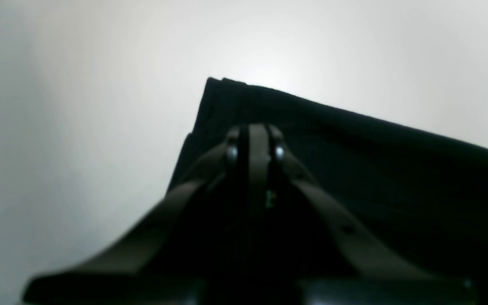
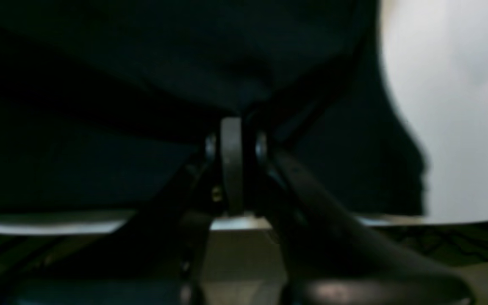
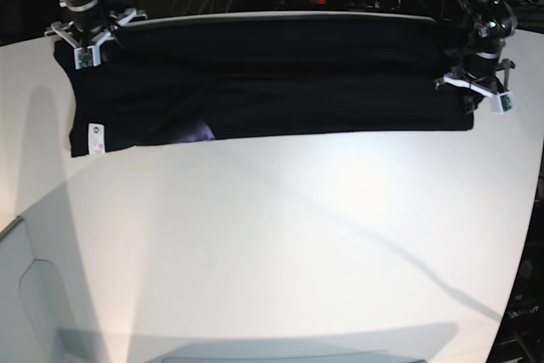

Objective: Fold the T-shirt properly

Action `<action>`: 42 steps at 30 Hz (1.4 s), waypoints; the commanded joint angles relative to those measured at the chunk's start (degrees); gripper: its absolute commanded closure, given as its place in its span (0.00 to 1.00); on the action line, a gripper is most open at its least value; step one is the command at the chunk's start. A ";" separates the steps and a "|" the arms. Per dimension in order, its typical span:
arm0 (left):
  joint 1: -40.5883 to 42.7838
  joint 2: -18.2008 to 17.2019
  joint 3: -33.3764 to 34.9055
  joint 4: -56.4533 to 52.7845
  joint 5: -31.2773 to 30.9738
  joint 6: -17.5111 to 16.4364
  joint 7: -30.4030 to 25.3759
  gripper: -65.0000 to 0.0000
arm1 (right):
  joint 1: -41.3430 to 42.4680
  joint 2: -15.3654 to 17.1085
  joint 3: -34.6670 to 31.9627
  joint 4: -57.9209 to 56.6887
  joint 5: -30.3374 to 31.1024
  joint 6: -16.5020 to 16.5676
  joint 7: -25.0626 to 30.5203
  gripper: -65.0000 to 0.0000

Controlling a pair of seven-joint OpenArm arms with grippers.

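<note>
One black T-shirt [image 3: 272, 82] on white table [image 3: 272, 235], two grippers' fingers [image 1: 254, 140] [image 2: 232, 140] pressed together, seemingly pinching cloth

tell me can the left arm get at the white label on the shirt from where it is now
Probably not. The left claw sits at the opposite end of the shirt from the label, with the whole folded length between them. The right claw is much nearer that corner.

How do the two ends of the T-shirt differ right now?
The T-shirt's label end, by the right tool, reaches further down the table and shows a white label; the other end, by the left tool, is squarer and plain. Both lie flat, black, a shut tool over each.
</note>
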 commanded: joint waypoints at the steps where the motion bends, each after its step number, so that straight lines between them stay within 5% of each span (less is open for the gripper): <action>1: -0.11 -0.68 -0.33 1.19 -0.33 0.11 -1.35 1.00 | -0.31 0.37 0.26 2.13 0.45 -0.05 1.18 1.00; 24: -0.37 -0.68 -0.33 0.83 -0.51 0.11 -1.35 1.00 | -1.28 0.37 -0.27 2.83 0.45 -0.05 1.18 0.99; 31: -0.20 -0.68 -0.33 0.75 -0.51 0.11 -1.35 1.00 | -1.28 0.37 -0.27 2.22 0.45 -0.05 1.18 0.76; 38: -0.20 -0.77 -0.42 0.83 -0.51 0.11 -1.35 1.00 | 0.13 0.37 0.08 2.22 0.45 -0.05 1.18 0.98; 42: -0.20 -0.86 -0.42 0.83 -0.51 0.11 -1.35 1.00 | 0.21 0.37 0.00 2.39 0.45 -0.05 1.27 1.00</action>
